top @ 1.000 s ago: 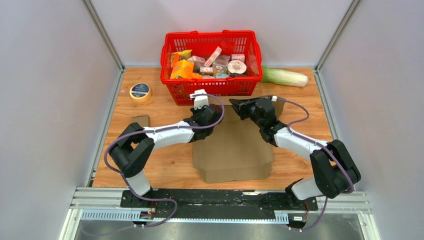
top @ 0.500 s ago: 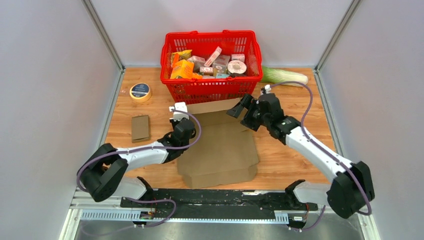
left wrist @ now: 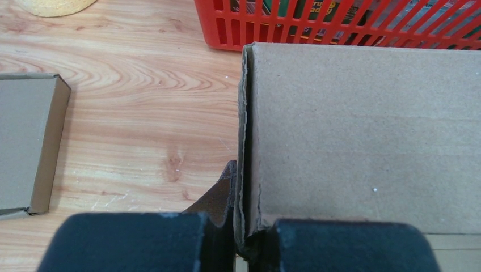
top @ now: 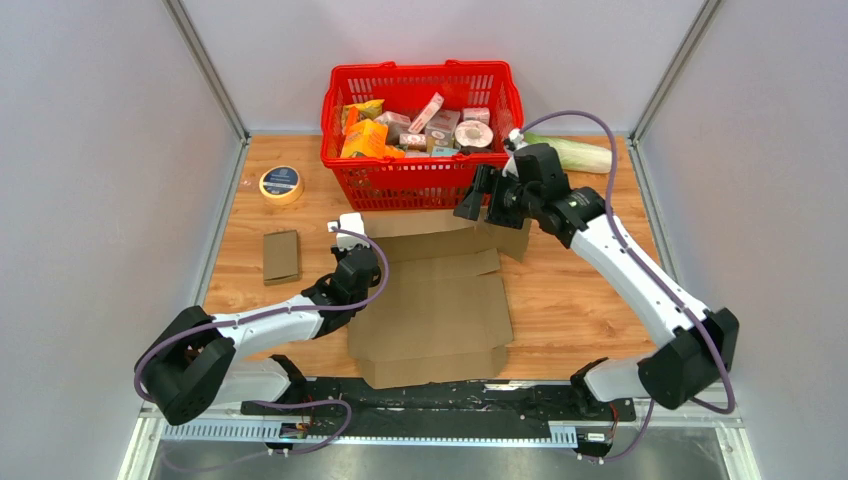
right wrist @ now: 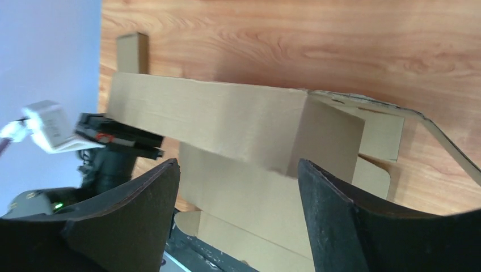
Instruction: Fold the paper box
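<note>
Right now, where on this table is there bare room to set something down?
Bare wood right of the cardboard box, out to the wall, though the right arm crosses above it. A small patch between tape roll, basket and flat cardboard piece. Crowded: the centre and back.

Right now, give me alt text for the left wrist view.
The left fingers pinch the edge of a cardboard box on a wooden table. A red basket stands behind it, and a small carton lies apart at left.
</note>
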{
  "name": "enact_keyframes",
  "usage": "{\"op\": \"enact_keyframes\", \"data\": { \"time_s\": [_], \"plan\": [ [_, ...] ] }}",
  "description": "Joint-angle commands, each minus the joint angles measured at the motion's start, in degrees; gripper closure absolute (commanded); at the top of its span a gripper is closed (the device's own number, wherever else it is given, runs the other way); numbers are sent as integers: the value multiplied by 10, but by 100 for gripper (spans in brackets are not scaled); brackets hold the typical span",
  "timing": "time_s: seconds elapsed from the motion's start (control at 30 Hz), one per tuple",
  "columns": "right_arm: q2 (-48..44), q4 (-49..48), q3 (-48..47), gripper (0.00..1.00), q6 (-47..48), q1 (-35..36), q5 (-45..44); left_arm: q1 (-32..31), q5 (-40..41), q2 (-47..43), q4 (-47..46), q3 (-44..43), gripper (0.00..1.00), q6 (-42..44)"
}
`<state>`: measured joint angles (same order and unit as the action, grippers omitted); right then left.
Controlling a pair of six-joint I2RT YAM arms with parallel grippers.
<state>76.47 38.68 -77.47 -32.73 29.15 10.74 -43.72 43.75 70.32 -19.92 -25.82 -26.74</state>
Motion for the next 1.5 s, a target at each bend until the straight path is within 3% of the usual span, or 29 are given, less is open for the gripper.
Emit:
{"op": "enact_keyframes", "data": {
  "time_s": [0.0, 0.1, 0.17, 0.2, 0.27, 0.3, 0.37, 0.4, 0.47, 0.5, 0.53, 0.6, 0.67, 0.77, 0.8, 0.87, 0.9, 0.93, 1.13, 1.47],
  "plan": [
    [31, -36, 10, 24, -29, -9, 23, 0, -26, 2, 41, 7, 100, -19],
    [42, -51, 14, 26, -16, -11, 2, 0, -30, -1, 49, 4, 100, -21],
    [57, -76, 36, 29, -30, -22, 43, 0, -33, -4, 50, 6, 100, -18],
    [59, -99, 53, 46, -48, -29, 74, 0, -33, -7, 50, 7, 100, -19],
    [52, -230, 104, 62, -142, -50, 178, 0, -35, -9, 52, 7, 100, -20],
    [47, -282, 155, 66, -178, -58, 220, 0, -36, -8, 52, 7, 100, -20],
    [36, -422, 200, 60, -246, -83, 249, 0, -36, -9, 58, 8, 100, -26],
    [17, -432, 223, 37, -249, -102, 252, 0, -38, -9, 58, 9, 100, -28],
    [-14, -363, 223, 10, -167, -116, 229, 0, -39, -5, 60, 9, 100, -35],
    [-48, -231, 210, 5, -107, -113, 156, 0, -39, -6, 63, 8, 100, -37],
    [-71, -178, 197, 3, -56, -104, 104, 0, -39, -6, 66, 7, 100, -38],
    [-114, -123, 228, 0, 34, -86, -11, 0, -38, -4, 68, 5, 100, -35],
    [-174, -143, 307, 0, 38, -86, -29, 0, -38, -3, 71, 4, 100, -32],
    [-207, -211, 389, 15, 27, -61, -80, 0, -36, -2, 77, 1, 100, -29],
    [-207, -240, 403, 30, 31, -33, -157, 0, -36, -3, 81, 1, 100, -31],
    [-180, -269, 415, 63, 42, -5, -219, 0, -36, -4, 86, 2, 100, -34],
    [-167, -308, 417, 88, 63, 21, -267, 0, -37, -3, 86, 2, 100, -38],
    [-149, -325, 416, 97, 70, 31, -287, 0, -38, -4, 88, 2, 100, -40],
    [12, -336, 364, 100, 79, 45, -382, 0, -33, 4, 105, -11, 100, -34],
    [111, -427, 362, 100, 69, 55, -343, 0, -33, 6, 103, -11, 100, -31]
  ]
}}
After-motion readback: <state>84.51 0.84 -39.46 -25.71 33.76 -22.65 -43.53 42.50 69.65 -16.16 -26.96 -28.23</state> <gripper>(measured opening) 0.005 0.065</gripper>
